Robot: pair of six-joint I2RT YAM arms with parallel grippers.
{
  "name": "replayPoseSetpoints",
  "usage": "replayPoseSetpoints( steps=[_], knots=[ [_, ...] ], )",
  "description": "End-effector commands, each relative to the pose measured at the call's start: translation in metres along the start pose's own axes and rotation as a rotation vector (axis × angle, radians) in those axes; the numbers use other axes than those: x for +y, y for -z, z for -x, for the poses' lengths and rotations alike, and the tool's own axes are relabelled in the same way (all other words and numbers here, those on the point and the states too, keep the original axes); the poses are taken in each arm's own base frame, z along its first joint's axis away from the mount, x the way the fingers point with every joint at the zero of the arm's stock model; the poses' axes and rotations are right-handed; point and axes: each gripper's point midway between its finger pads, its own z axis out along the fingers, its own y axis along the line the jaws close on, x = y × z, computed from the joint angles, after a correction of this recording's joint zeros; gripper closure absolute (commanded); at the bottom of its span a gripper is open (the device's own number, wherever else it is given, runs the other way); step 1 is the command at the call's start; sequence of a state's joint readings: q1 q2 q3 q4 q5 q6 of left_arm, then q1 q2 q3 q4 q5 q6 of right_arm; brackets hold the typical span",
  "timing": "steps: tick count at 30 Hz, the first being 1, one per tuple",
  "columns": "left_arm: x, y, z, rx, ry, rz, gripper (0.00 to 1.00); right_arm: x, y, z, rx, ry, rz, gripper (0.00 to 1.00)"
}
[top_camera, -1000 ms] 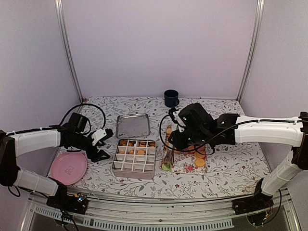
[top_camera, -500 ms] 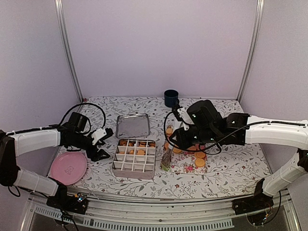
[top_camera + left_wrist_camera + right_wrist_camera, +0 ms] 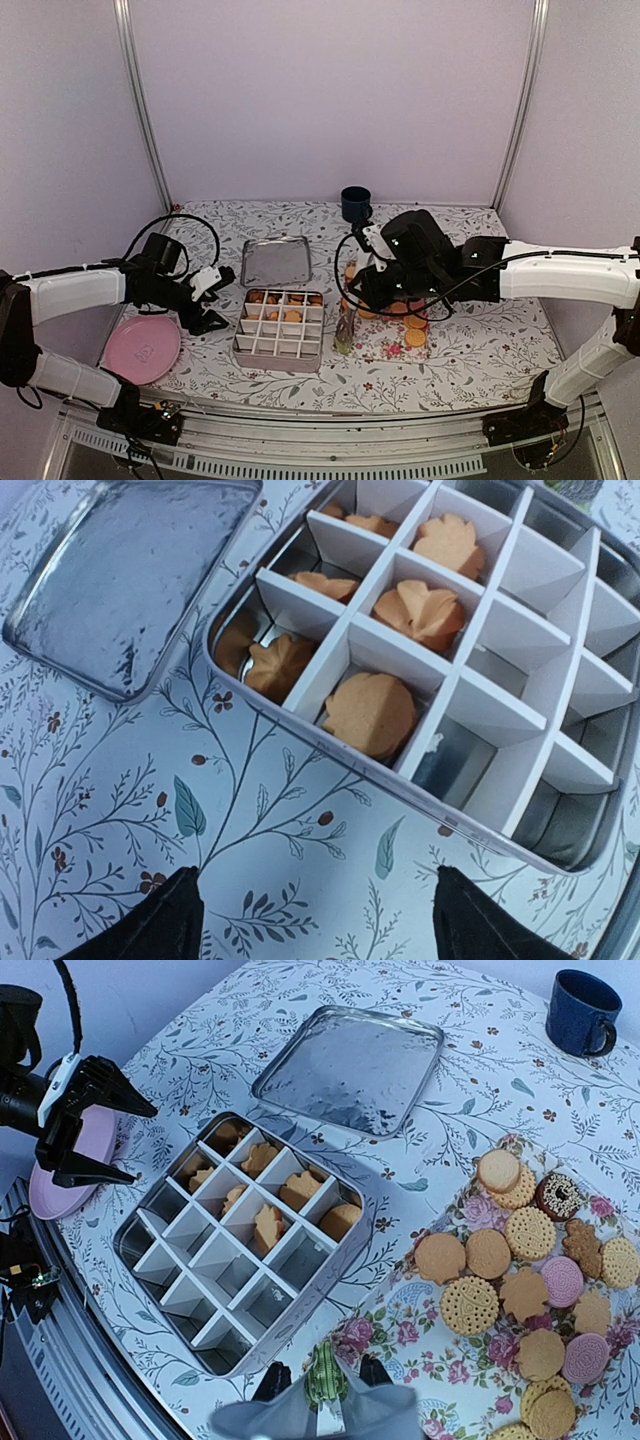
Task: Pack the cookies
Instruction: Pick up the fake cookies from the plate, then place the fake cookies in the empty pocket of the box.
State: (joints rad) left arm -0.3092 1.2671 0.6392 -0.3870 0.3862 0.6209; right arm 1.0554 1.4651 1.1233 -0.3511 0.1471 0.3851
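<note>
My right gripper (image 3: 322, 1380) is shut on tongs that grip a green cookie (image 3: 326, 1385), held on edge just above the floral tray (image 3: 420, 1345), beside the near right corner of the divided tin (image 3: 330, 1260). Several tan, pink and dark cookies (image 3: 525, 1260) lie flat on that tray. Tan cookies (image 3: 370, 712) fill several far cells of the tin (image 3: 330, 750); its near cells hold nothing. My left gripper (image 3: 315, 915) is open over bare tablecloth just left of the tin, nothing between its fingertips (image 3: 170, 920). From above, the right gripper (image 3: 355, 287) sits between tin (image 3: 236, 340) and tray, the left gripper (image 3: 208, 300) on the tin's left.
The tin's metal lid (image 3: 275, 261) lies flat behind the tin. A pink plate (image 3: 142, 348) sits at the near left, under the left arm. A blue mug (image 3: 355, 203) stands at the back by the wall.
The right arm rose slightly, and its jaws tightened on the tongs around the green cookie, which stayed near the tin's corner. The left arm has not moved.
</note>
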Motion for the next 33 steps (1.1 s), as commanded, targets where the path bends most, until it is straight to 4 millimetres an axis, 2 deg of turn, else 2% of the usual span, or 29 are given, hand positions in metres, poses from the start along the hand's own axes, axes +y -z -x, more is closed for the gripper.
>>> replayPoseSetpoints(
  steps=[1,4,8,13,17,19,22,27,30,33],
  knots=[
    [0.006,0.007,0.007,-0.019,-0.011,0.024,0.20,0.001,-0.009,-0.012,0.060,0.030,-0.007,0.90],
    [0.006,0.008,0.007,-0.020,-0.011,0.024,0.20,0.002,-0.007,-0.011,0.062,0.042,-0.006,0.85],
    [0.006,0.007,0.007,-0.022,-0.010,0.022,0.20,0.003,-0.003,-0.007,0.044,0.038,0.000,0.99],
    [0.007,0.008,0.008,-0.022,-0.011,0.025,0.20,0.008,0.005,0.002,0.014,0.032,0.024,1.00],
    [0.007,0.009,0.009,-0.024,-0.011,0.022,0.21,0.012,0.027,0.031,-0.062,0.040,0.027,1.00],
    [0.007,0.009,0.009,-0.028,-0.006,0.020,0.21,0.020,0.043,0.058,-0.124,0.049,0.044,1.00],
    [0.009,0.010,0.009,-0.030,0.001,0.021,0.21,0.027,0.053,0.079,-0.162,0.067,0.050,1.00],
    [0.010,0.009,0.006,-0.025,0.004,0.023,0.21,0.036,0.052,0.102,-0.203,0.098,0.057,1.00],
    [0.010,0.009,0.005,-0.023,0.007,0.025,0.21,0.042,0.044,0.114,-0.226,0.123,0.054,1.00],
    [0.010,0.009,0.005,-0.022,0.006,0.024,0.21,0.044,0.028,0.118,-0.215,0.149,0.038,1.00]
  ],
)
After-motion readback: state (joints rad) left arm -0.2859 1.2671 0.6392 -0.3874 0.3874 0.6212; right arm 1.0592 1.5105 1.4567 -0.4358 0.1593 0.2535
